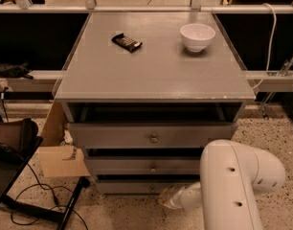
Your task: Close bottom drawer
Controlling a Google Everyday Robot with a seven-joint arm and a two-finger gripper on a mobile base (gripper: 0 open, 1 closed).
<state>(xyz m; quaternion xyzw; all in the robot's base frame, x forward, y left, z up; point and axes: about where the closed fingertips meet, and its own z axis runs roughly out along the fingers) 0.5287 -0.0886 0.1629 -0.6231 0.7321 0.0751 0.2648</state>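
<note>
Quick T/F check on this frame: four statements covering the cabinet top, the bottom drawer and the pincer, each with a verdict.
1. A white round bowl sits on top of the grey wooden cabinet. True.
2. The dark wrapped snack bar lies to the right of the bowl in the camera view. False: it lies to its left.
3. The pincer is low down, at the front of the slim grey bottom drawer. True.
4. The brown cardboard box stands on the cabinet top. False: it is on the floor by the cabinet's left side.
</note>
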